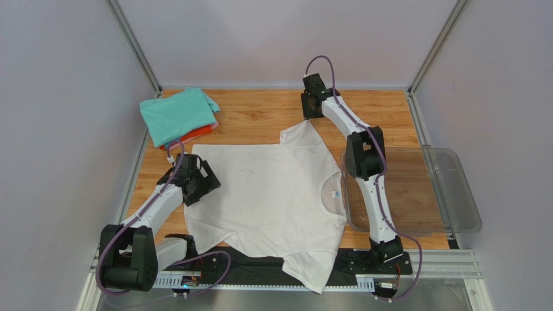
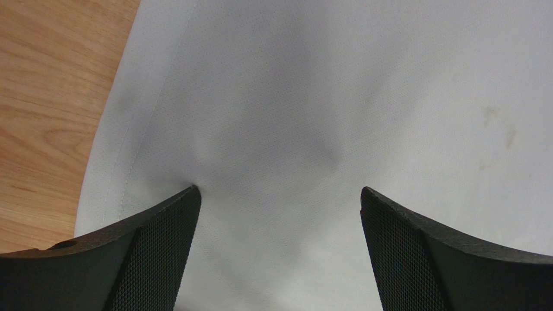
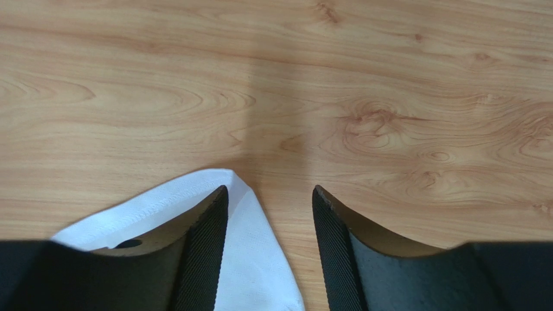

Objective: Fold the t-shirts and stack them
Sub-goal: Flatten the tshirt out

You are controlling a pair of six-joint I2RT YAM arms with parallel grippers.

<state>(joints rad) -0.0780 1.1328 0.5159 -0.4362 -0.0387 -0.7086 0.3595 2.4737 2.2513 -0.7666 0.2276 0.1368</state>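
Clear plastic bin point(image 1: 448, 191) beside white t-shirt point(image 1: 272, 194).

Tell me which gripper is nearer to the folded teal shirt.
Left. The left gripper hovers over the white shirt, close in front of the teal shirt; the right gripper is farther right, at a sleeve tip.

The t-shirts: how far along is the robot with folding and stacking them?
Done: a folded stack, teal on top, sits in the far corner. In hand: the white t-shirt lies spread flat, open left hand over its hem, open right hand at a sleeve tip. Still to do: fold it and stack it.
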